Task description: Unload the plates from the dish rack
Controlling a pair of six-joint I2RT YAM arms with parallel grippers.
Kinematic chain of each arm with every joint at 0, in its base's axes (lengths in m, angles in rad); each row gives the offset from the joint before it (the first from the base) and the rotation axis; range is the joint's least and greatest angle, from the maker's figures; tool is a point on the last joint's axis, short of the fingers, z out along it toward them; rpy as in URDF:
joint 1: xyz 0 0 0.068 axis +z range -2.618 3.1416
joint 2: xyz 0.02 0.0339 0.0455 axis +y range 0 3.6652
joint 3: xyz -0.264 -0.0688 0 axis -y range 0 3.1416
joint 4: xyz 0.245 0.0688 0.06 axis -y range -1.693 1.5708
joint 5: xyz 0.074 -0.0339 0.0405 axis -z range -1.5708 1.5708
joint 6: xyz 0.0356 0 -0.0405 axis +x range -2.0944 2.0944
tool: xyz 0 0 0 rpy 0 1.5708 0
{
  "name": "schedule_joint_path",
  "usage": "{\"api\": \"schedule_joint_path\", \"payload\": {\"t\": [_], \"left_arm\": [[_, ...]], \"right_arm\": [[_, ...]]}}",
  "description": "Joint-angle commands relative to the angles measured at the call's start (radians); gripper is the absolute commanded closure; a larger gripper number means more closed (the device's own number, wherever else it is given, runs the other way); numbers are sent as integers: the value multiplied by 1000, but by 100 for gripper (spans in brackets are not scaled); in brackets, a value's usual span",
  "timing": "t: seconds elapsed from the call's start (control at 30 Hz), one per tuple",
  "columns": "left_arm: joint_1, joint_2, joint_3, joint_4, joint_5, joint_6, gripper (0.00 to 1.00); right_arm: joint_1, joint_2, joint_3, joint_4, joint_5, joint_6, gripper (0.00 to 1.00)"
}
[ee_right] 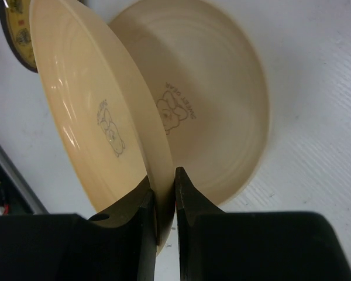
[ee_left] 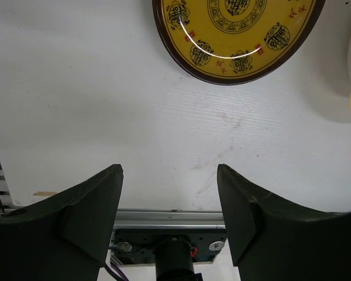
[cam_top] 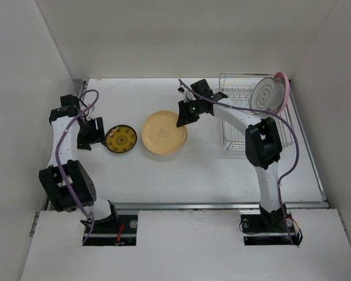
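Ceramic by the look, stiff, slick and chippable, wants a rim grip: the right tool is clamped on the edge of a cream plate, tilted over a matching plate lying on the counter; lower it gently; the yellow-and-black plate lies close beside, the left tool gaping empty near it; a white dark-rimmed plate and a pink plate stand in the dish rack

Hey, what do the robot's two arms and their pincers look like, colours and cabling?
Both arms have white links with bulky black joint housings: left arm, right arm. A purple cable loops loosely along each. The left pincer and right pincer have matte black, wedge-shaped fingers.
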Motion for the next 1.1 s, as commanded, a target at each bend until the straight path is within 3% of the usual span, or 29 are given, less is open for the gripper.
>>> {"api": "schedule_joint_path", "payload": {"t": [0.0, 0.4, 0.47, 0.57, 0.8, 0.93, 1.07], "left_arm": [[-1, -28, -5, -18, -6, 1, 37], [-1, -19, -14, -18, -6, 1, 37], [-1, -19, -14, -18, -6, 1, 37], [-1, -19, -14, -18, -6, 1, 37], [-1, -19, -14, -18, -6, 1, 37], [-1, -10, -14, -27, 3, 1, 37], [-1, -10, -14, -28, 3, 1, 37]], "right_arm": [[-27, -21, 37, 75, -114, 25, 100], [-27, 62, 23, 78, -23, 34, 97], [-27, 81, 23, 69, -23, 44, 82], [-27, 81, 33, 48, 1, 44, 48], [-27, -17, 42, -55, 239, 33, 37], [-7, -41, 88, -141, 412, 24, 37], [34, -75, 45, -106, 459, 1, 59]]}}
